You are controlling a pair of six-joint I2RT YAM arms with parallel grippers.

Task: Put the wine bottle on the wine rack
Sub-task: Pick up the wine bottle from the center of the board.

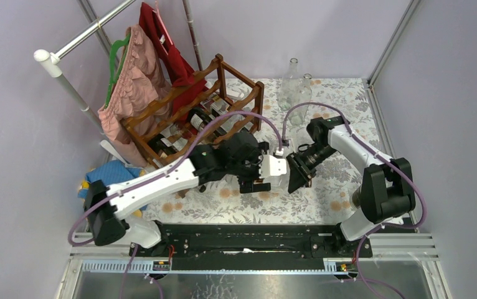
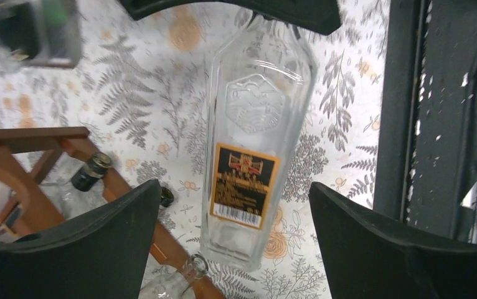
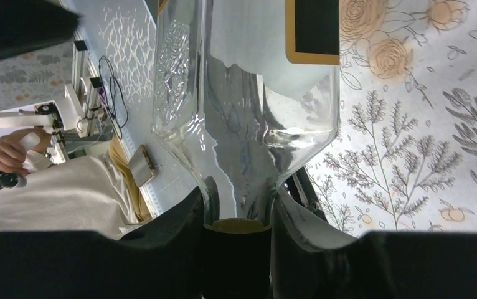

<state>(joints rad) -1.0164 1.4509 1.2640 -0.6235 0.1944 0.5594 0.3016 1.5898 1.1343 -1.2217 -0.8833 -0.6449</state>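
The wine bottle point(image 2: 255, 143) is clear glass with a black and orange label; it is off the rack, lying roughly level out in front of the wine rack point(image 1: 186, 118) and near its right end, over the middle of the desk point(image 1: 342, 93); whether its base touches the fern-print cloth I cannot tell. And the right claw point(image 3: 237, 205) has it; both fingers are clenched on the neck just below the shoulder, dark cap tucked between them. The left claw point(image 2: 233, 187) is released; its fingers stand wide on either side of the bottle's lower body, with patterned cloth showing in the gap on each side, so no contact there. From above, the two claws face each other with the bottle between them, left arm reaching in from the rack side, right arm bent in from the far right. On the rack, several dark bottles point(image 1: 208, 118) lie in the scalloped rails. Beyond, at the back edge of the desk, two empty clear bottles point(image 1: 293, 84) stand upright, close together. Left of the rack, a pink garment point(image 1: 133, 81) and a red garment point(image 1: 167, 50) hang from a white rail.
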